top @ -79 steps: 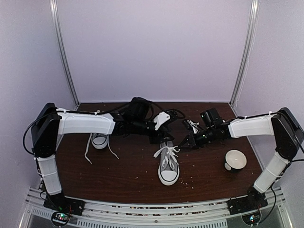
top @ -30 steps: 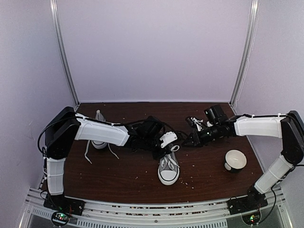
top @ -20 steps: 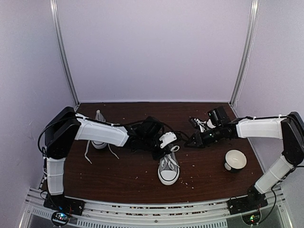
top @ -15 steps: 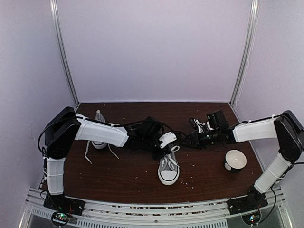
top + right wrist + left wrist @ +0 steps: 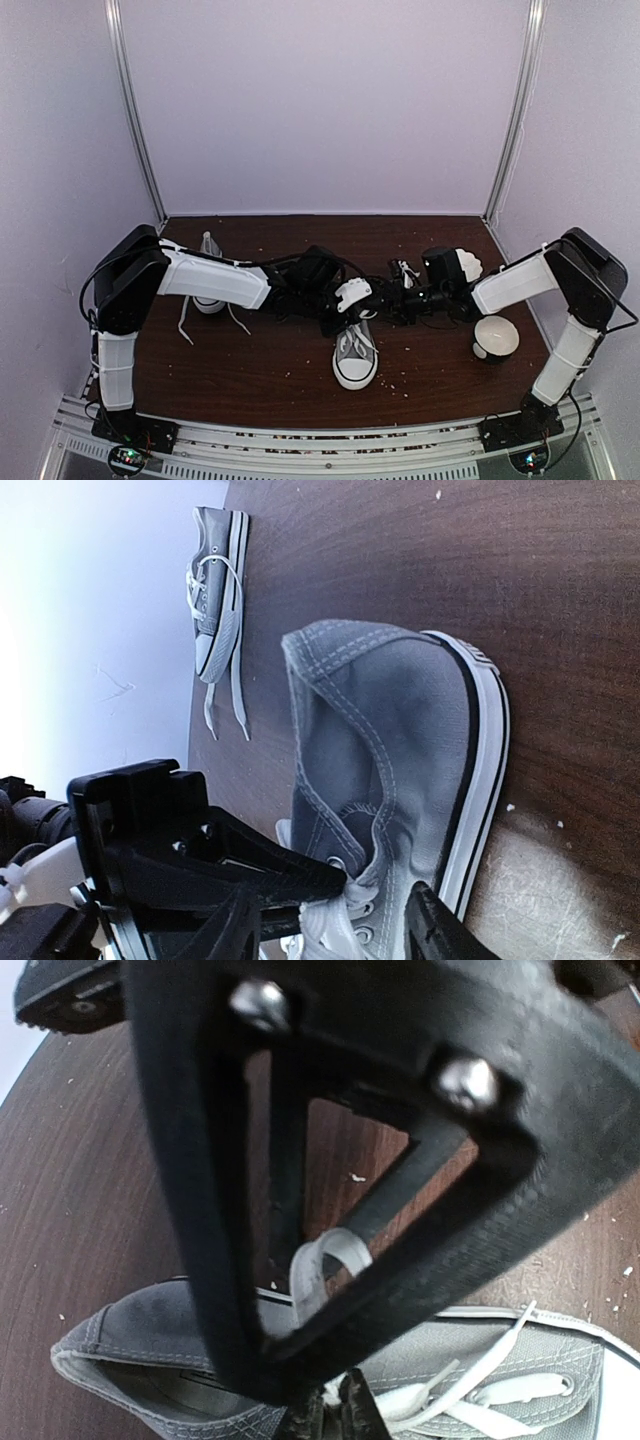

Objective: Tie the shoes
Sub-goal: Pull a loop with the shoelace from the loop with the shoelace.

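Note:
One of the shoes [image 5: 355, 358], grey with a white toe cap, stands mid-table with its toe toward me; it also shows in the wrist views [image 5: 520, 1360] [image 5: 400, 710]. My left gripper [image 5: 345, 318] [image 5: 335, 1412] is shut on its white lace [image 5: 325, 1270] just above the tongue. My right gripper [image 5: 393, 305] [image 5: 335, 935] is open, its fingers either side of the shoe's eyelets, close to the left fingertips. The other shoe [image 5: 209, 300] [image 5: 215, 600] sits at the left, half hidden behind my left arm, with loose laces.
A white cup [image 5: 495, 337] stands near the right arm's elbow. Small crumbs dot the dark wooden table [image 5: 250, 370]. Lilac walls close in the back and both sides.
The right gripper has opened but stayed close to the shoe. The left gripper has come down to the shoe and closed on the lace.

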